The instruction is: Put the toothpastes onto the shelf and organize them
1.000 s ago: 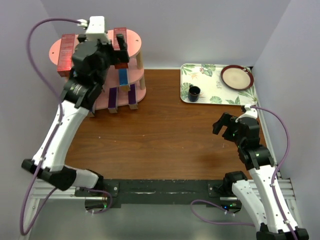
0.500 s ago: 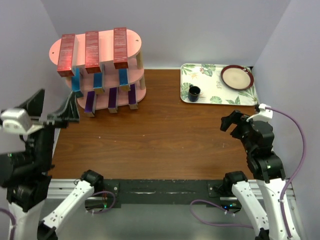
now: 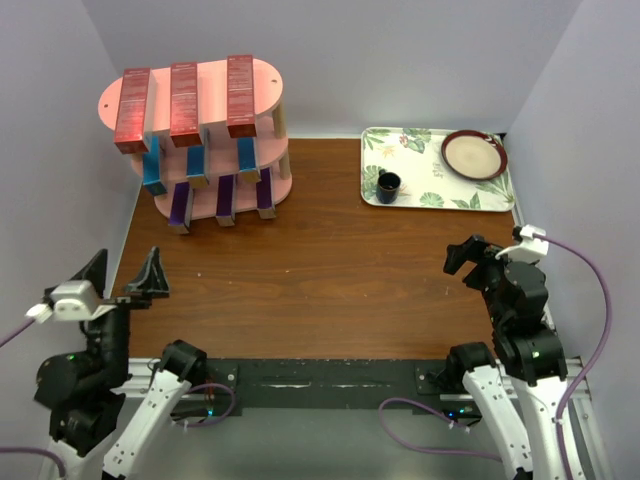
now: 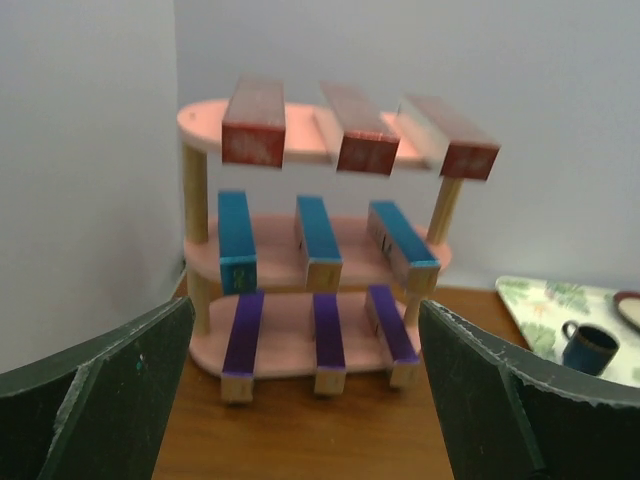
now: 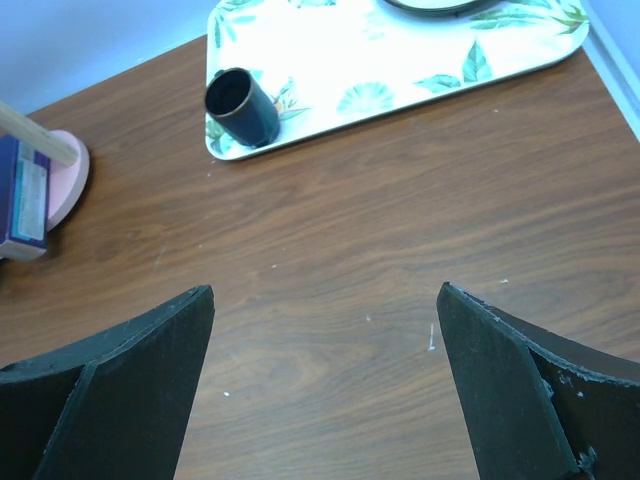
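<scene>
The pink three-tier shelf (image 3: pixel 268 78) stands at the far left of the table. Three red toothpastes (image 3: pixel 183 100) lie on its top board, three blue ones (image 3: pixel 197 165) on the middle board and three purple ones (image 3: pixel 226 198) on the bottom board. The left wrist view shows the shelf (image 4: pixel 200 120) head-on, with red (image 4: pixel 255 125), blue (image 4: pixel 317 235) and purple (image 4: pixel 328 335) cartons in rows. My left gripper (image 3: pixel 123 275) is open and empty, well back from the shelf near the table's front left. My right gripper (image 3: pixel 478 258) is open and empty above bare table (image 5: pixel 325 300).
A floral tray (image 3: pixel 430 180) at the far right holds a dark cup (image 3: pixel 388 185) and a brown plate (image 3: pixel 474 154). The cup (image 5: pixel 240 105) and tray (image 5: pixel 400 60) also show in the right wrist view, with the shelf's corner (image 5: pixel 65 180) at the left edge.
My left arm has pulled away from the shelf's top tier and come back to the front left corner, empty. My right gripper has risen a little and shifted slightly to the right.
</scene>
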Motion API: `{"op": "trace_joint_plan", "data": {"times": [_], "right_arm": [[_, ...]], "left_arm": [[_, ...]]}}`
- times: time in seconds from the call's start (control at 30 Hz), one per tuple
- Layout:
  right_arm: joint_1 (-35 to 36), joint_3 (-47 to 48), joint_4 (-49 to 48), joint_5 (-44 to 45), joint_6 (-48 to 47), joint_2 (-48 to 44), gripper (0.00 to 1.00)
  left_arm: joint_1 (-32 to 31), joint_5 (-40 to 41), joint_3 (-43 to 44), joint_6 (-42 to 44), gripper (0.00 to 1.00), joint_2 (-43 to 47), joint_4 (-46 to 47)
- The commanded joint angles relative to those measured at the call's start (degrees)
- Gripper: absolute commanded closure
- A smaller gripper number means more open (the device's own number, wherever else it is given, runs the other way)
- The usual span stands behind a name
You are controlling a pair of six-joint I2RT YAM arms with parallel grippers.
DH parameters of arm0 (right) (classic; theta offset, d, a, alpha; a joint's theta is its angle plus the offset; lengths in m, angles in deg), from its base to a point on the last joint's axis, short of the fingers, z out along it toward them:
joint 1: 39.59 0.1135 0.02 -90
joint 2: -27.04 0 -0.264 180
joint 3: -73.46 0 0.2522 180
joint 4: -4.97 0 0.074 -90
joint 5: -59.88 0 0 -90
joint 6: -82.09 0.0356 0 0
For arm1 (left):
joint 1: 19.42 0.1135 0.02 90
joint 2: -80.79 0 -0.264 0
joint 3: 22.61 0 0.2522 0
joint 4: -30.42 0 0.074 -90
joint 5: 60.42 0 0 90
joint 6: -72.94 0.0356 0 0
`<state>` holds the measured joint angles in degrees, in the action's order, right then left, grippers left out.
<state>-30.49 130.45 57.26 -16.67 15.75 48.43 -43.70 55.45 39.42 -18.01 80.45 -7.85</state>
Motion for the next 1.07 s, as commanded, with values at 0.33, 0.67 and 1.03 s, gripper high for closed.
{"op": "trace_joint_plan", "data": {"times": [0.33,0.67,1.03], "right_arm": [[0.2,-1.1,-2.6,4.0,-1.2,-4.2,0.02],[0.3,-1.3,-3.0,4.0,-1.2,-3.6,0.01],[0.3,-1.3,-2.8,4.0,-1.2,-4.2,0.02]], "left_arm": [[0.2,4.3,-6.6,-1.2,0.0,8.2,3.1],[0.2,5.3,-5.6,-0.5,0.0,8.2,2.6],[0.2,5.1,-4.9,-0.5,0.0,8.2,2.6]]}}
